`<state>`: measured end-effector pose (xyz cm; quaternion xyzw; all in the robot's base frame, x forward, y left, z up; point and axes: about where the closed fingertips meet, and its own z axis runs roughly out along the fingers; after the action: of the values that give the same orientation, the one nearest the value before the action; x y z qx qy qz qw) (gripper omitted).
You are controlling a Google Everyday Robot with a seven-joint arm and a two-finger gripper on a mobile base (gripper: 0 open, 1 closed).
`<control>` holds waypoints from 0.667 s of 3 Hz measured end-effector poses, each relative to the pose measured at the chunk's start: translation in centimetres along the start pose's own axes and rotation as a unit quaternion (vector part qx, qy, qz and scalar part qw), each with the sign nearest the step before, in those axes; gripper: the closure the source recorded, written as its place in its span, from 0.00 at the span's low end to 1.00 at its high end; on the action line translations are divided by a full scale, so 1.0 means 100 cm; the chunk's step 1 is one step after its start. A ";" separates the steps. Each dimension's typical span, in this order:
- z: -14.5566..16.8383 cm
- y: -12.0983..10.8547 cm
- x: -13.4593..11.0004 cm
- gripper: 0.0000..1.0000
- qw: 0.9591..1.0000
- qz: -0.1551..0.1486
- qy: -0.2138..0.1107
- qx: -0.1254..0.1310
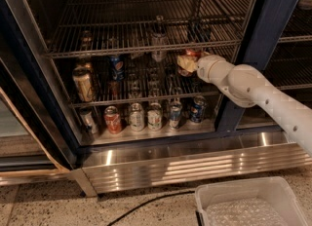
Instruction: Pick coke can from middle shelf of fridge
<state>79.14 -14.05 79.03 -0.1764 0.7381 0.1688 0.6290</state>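
Observation:
The fridge [263, 40] stands open with wire racks inside. My gripper [187, 65] reaches in from the right on a white arm, just under the upper rack and above the right end of the middle shelf [146, 100]. A small red can, which looks like the coke can [191, 53], sits right at the gripper's tip, mostly hidden by it. I cannot tell whether the can rests on the rack or is lifted.
Blue Pepsi cans [117, 67] [197, 109], a tall tan can [84, 84], a red-orange can [113, 119] and pale cans [137, 118] fill the shelves. A bottle [158, 37] stands on the middle shelf. The ribbed steel base panel [195, 164], a white bin [248, 203] and a black cable [146, 203] lie below.

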 end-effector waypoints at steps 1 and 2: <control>-0.016 0.005 -0.005 1.00 0.999 -0.002 0.002 -0.035; -0.016 0.005 -0.005 1.00 0.999 -0.002 0.002 -0.035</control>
<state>77.56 -14.32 79.77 -0.2001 0.7325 0.1927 0.6215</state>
